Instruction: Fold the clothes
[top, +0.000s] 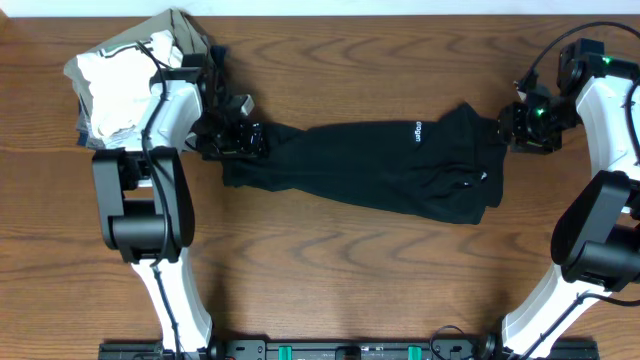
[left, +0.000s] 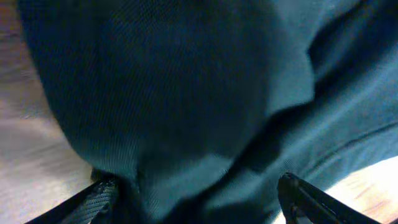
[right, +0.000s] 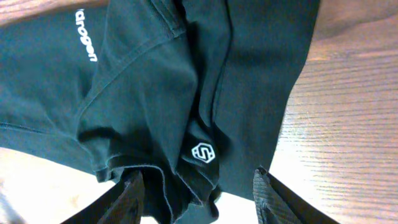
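Clothes here means one black garment, lying stretched and rumpled across the middle of the surface between the two arms; the left jaws stand spread over its bunched left end, cloth heaped between the fingers but not pinched; the right jaws stand spread too, the hem at the right end lying loose below them. Risks, as I judge them: closing on too many layers would drag the whole piece instead of one edge; a shallow bite on the hem could slip mid-lift; a careless left pull could sweep cloth into the nearby folded stack. Count: one black garment; one stack; two arms; one printed word; one small badge.
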